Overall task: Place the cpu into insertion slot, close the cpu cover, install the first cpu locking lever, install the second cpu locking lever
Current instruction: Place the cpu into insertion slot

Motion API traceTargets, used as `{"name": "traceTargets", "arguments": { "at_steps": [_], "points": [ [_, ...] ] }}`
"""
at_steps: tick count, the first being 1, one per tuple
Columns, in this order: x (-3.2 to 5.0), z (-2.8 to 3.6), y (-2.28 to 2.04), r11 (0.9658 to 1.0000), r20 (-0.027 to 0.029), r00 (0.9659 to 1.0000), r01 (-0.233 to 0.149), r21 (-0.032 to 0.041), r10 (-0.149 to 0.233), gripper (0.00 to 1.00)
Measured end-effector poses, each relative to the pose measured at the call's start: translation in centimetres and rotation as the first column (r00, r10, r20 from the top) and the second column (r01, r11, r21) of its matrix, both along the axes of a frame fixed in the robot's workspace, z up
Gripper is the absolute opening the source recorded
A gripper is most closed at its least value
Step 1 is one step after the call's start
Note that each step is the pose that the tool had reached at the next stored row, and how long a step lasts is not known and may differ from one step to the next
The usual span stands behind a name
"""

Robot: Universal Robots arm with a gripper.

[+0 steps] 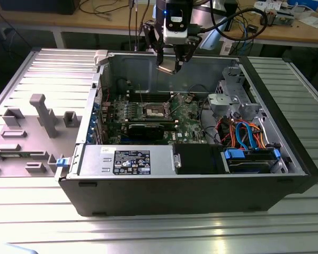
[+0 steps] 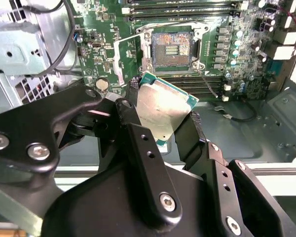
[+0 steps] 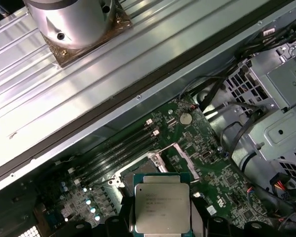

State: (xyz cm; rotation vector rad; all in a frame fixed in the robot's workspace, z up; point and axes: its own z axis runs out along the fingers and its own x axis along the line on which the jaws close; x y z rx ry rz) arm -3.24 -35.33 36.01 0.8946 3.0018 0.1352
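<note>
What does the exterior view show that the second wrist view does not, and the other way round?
Exterior view: the whole computer case, its power supply, and a grey fixture plate at the exterior view's left. Second wrist view: gold contacts inside the empty insertion slot, seen close. Both: the tool gripping the cpu above the green motherboard, not yet placed.

Tool (image 2: 163, 102) downward, tight on the cpu (image 2: 160, 116).
</note>
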Motion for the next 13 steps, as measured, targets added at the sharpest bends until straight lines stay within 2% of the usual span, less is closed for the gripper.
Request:
{"name": "traceTargets", "arguments": {
  "at_steps": [3, 6, 13],
  "points": [
    [-0.05, -0.09, 0.00, 0.9998, -0.0001, 0.9998, 0.022, 0.0000, -0.022, 0.54],
    [-0.32, -0.13, 0.00, 0.9997, 0.0000, 0.9997, 0.026, 0.0000, -0.026, 0.54],
    [-0.34, -0.13, 0.00, 0.9997, -0.0001, 0.9997, 0.026, 0.0000, -0.026, 0.54]
  ]
}}
